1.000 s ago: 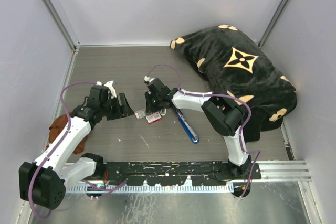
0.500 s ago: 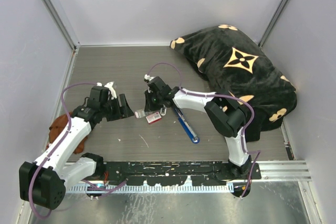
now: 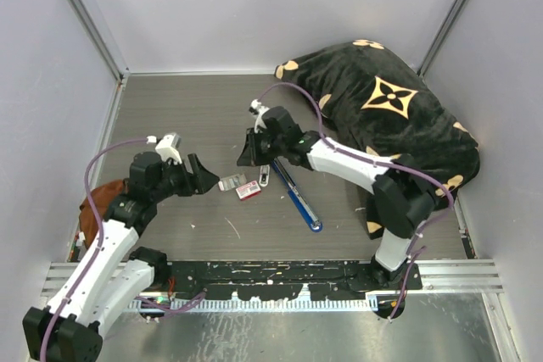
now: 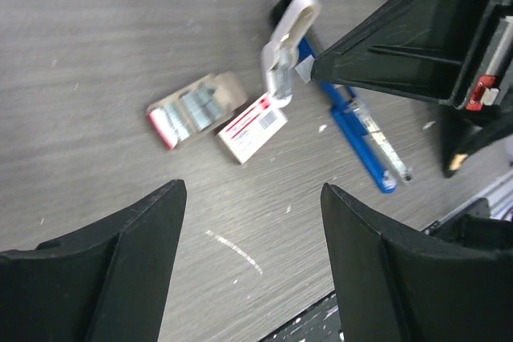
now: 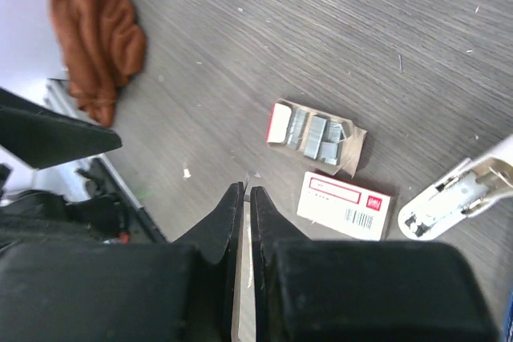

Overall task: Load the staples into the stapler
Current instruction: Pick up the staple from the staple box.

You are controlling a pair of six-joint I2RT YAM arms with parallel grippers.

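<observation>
Shows a black flower-patterned cushion (image 3: 390,125) well behind the right gripper (image 3: 246,157) and a rust-brown cloth (image 3: 100,203) behind the left gripper (image 3: 206,179). Holds the left gripper wide open over the table (image 3: 187,116), gripping nothing, with the blue stapler (image 3: 299,198) lying flat ahead of it. Has the right gripper's jaws drawn almost together; cannot tell whether the thin pale sliver between them is something held. Finds a red-and-white box (image 5: 343,206) just ahead of that gripper, and the staples (image 5: 314,132) in an open tray (image 5: 357,143) beside the box, between both grippers.

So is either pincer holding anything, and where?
Left pincer is open and empty. Right pincer is almost shut, a thin pale line between its tips; whether anything is gripped can't be told.
</observation>
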